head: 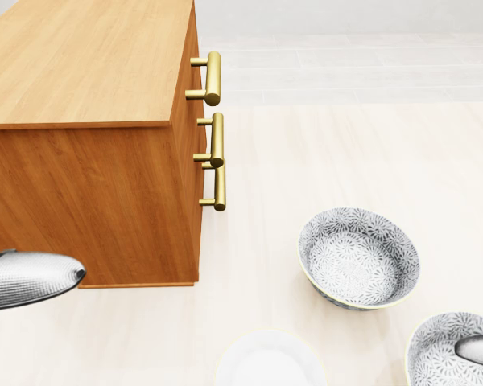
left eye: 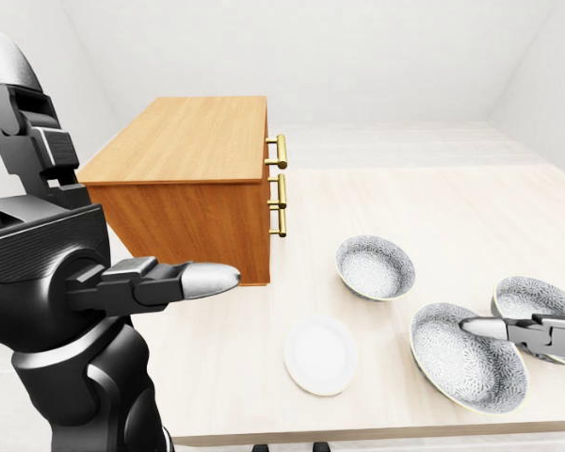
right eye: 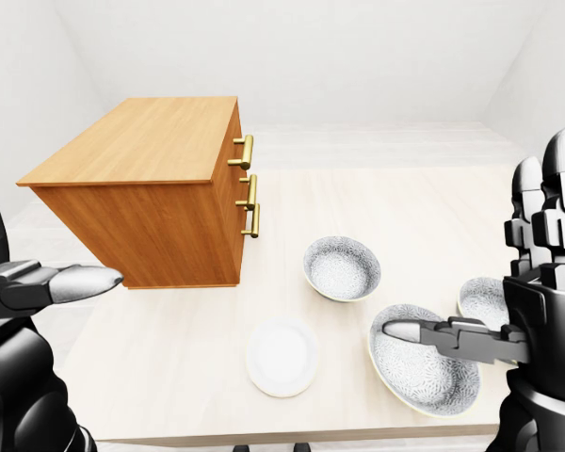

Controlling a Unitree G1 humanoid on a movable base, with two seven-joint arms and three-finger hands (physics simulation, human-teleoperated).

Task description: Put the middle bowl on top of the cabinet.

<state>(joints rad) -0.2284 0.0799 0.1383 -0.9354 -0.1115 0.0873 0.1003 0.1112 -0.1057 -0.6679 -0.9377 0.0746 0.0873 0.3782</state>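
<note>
My left hand point(left eye: 160, 281) hangs open beside the cabinet point(left eye: 193, 141). The middle bowl point(right eye: 422, 369) sits on the table point(right eye: 405, 217) with my right hand point(right eye: 457, 339) over it, fingers straight, gripping nothing. My worry is slipping off the rim or bumping the neighbouring bowl point(right eye: 485, 301).

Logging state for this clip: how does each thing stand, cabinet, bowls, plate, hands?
Orange wooden cabinet: drawers shut.
Middle grey patterned bowl: upright, empty.
Left grey patterned bowl: upright, empty.
Right grey patterned bowl: upright.
White round plate: flat, bare.
Left hand: open, empty.
Right hand: open, over the middle bowl.
</note>
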